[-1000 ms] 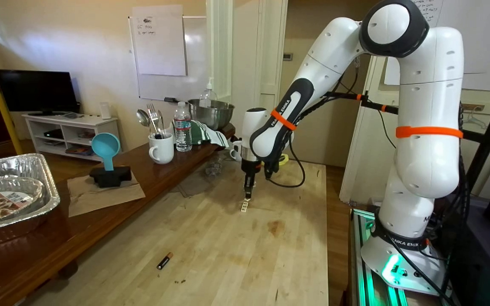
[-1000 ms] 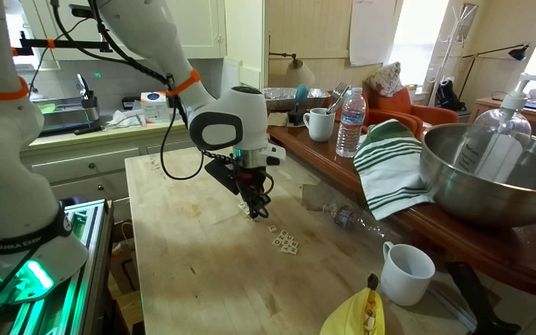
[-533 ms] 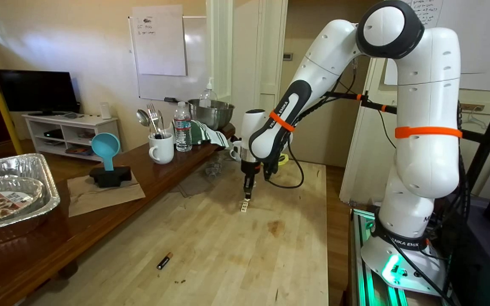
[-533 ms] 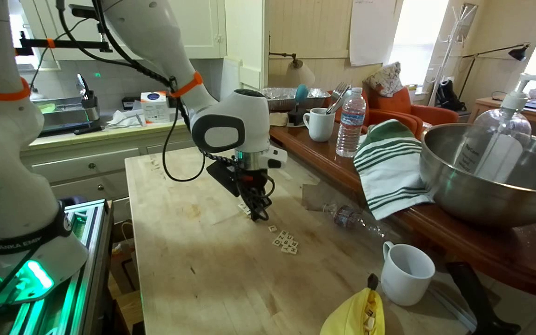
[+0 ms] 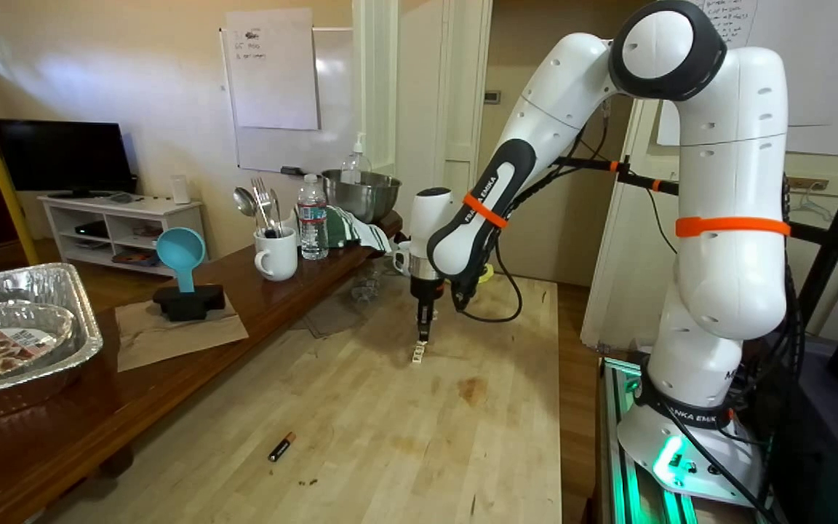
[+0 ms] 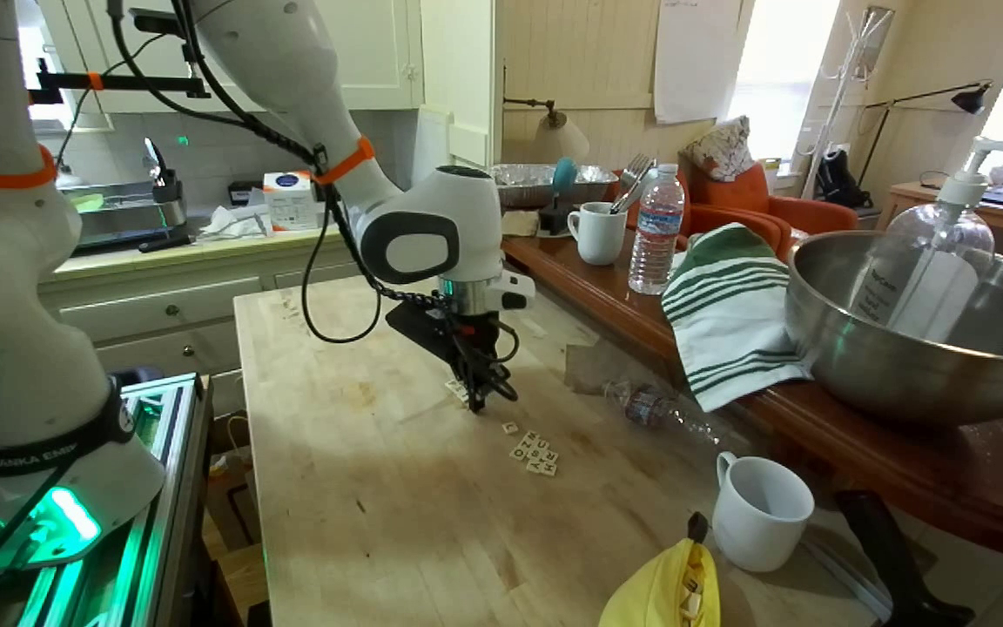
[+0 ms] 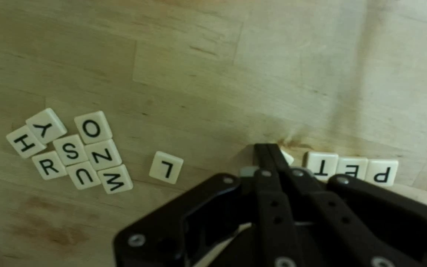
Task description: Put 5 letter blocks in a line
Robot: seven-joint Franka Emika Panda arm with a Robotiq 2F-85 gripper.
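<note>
Turned slightly at the wrist since the frame 0.5 s ago, the gripper (image 5: 424, 340) has its tips at nearly the same spot in an exterior view, low on the worktop (image 5: 390, 466), well in from the robot-side edge and toward the far edge. The row of letter blocks (image 5: 417, 354) begins right at the tips and looks unmoved, which suggests re-angling, with no block gained.

In an exterior view the turn shows: dark loops (image 6: 493, 381) above the tips reach further toward the worktop's opposite edge. The cluster of blocks (image 6: 536, 453) and a lone block (image 6: 510, 428), both well in from the robot-side edge, have stayed put.

In the wrist view no worktop edge appears. The fingers (image 7: 261, 159) are pressed together, with nothing seen between them. Just beside them is a part-hidden block (image 7: 287, 157), its letter out of sight, with a gap before T (image 7: 321, 164). T, E (image 7: 351, 168) and P (image 7: 383, 172) form a row of 3; the lone block reads L, and 8 more make the cluster. My judgement: the gripper is nudging a 4th block up to T, and a 5th is still to come.
</note>
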